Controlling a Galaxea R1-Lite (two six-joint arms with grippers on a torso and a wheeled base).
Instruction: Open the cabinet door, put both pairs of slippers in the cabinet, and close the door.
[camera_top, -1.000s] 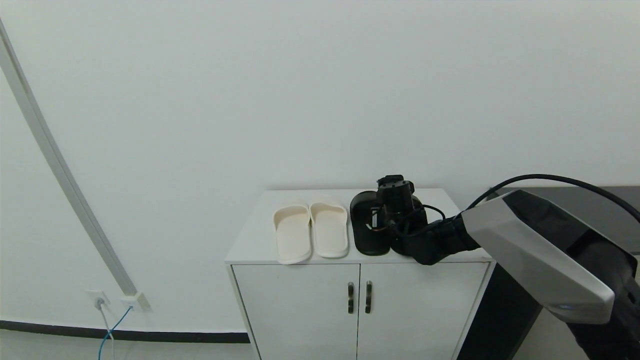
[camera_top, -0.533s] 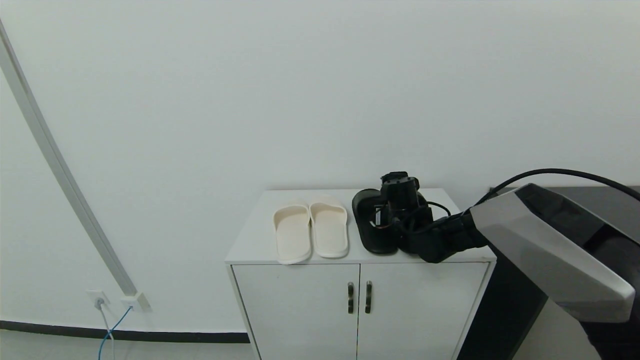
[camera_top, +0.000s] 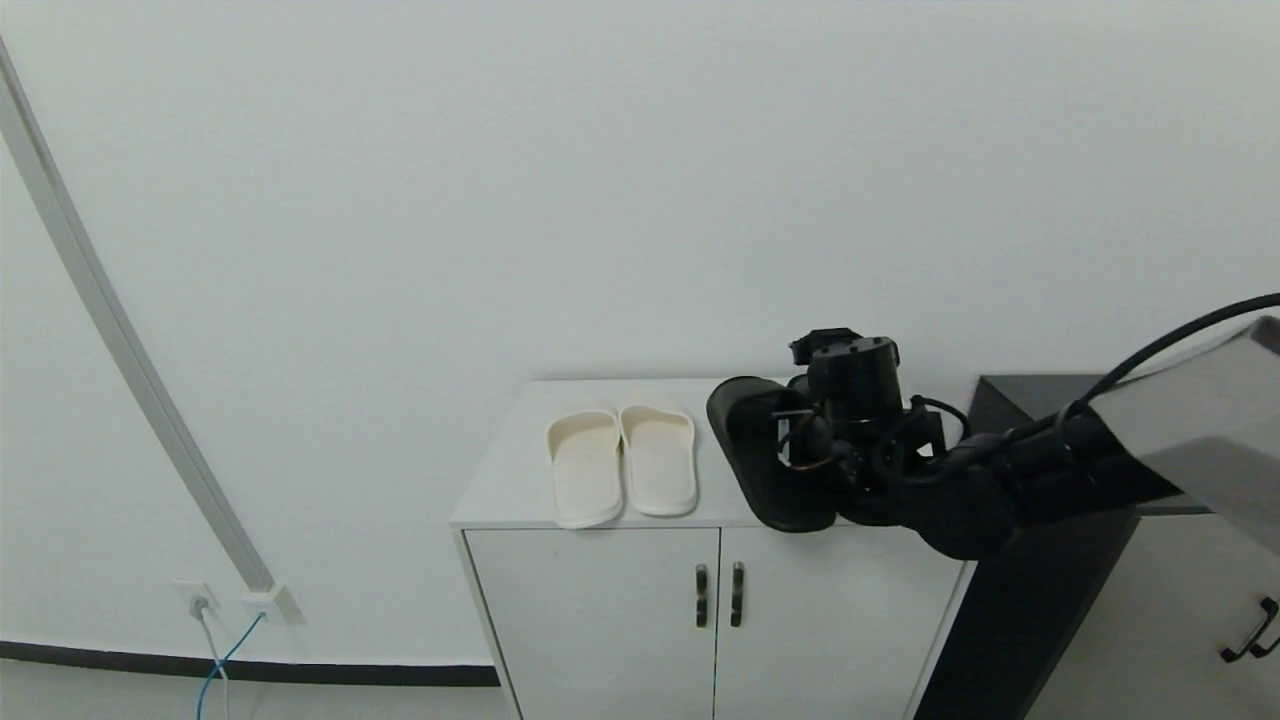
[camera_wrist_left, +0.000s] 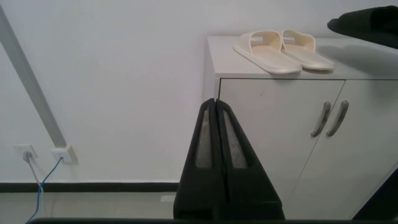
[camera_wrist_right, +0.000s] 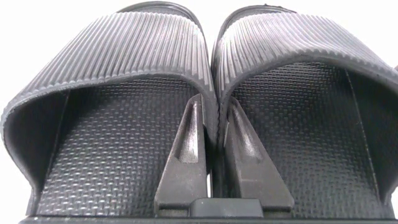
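The right gripper (camera_wrist_right: 212, 109) clamps the black slippers (camera_top: 770, 470) by adjoining strap edges only; either may slip free, with cabinet doors (camera_top: 600, 620) shut.

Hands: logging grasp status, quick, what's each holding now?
Left hand: shut, empty.
Right hand: shut on the black slippers, pinching their adjoining inner edges.

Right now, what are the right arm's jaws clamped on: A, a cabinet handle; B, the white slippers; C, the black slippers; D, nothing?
C: in the right wrist view the jaws pinch the adjoining straps of the black slippers between them.
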